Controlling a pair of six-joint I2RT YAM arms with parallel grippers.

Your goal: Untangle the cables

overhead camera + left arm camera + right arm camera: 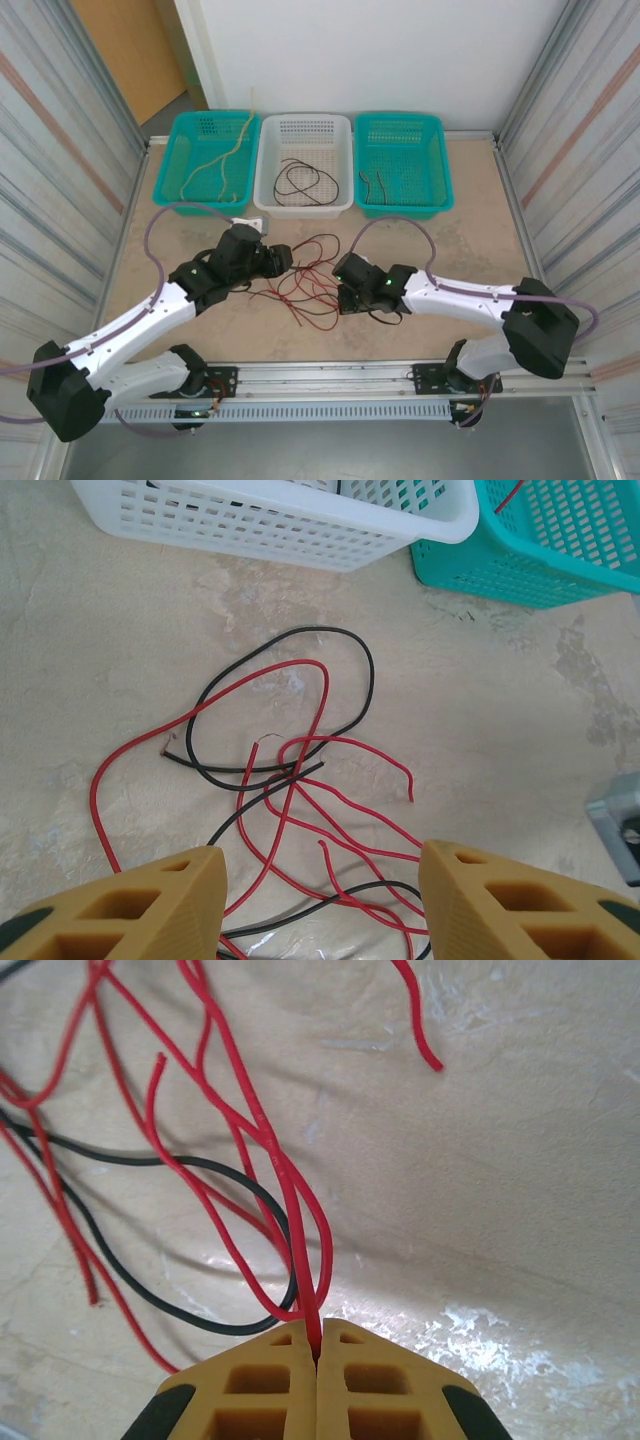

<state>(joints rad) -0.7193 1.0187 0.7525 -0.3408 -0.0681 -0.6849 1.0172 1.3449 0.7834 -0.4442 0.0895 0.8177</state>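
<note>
A tangle of red and black cables (305,275) lies on the table between my two grippers. My left gripper (283,259) hovers at its left edge, open, with nothing between the fingers. In the left wrist view its gripper (320,905) frames red cables (300,780) and a black loop (365,670) lying below. My right gripper (343,292) sits at the tangle's right side. In the right wrist view that gripper (318,1338) is shut on a red cable (290,1180), which rises from the tips. A black cable (150,1280) curves beside it.
Three baskets stand at the back. The left teal basket (175,165) holds a tan cable (225,165). The white basket (304,208) holds a black cable (300,180). The right teal basket (445,170) holds a short dark cable (372,185). Corrugated walls flank the table.
</note>
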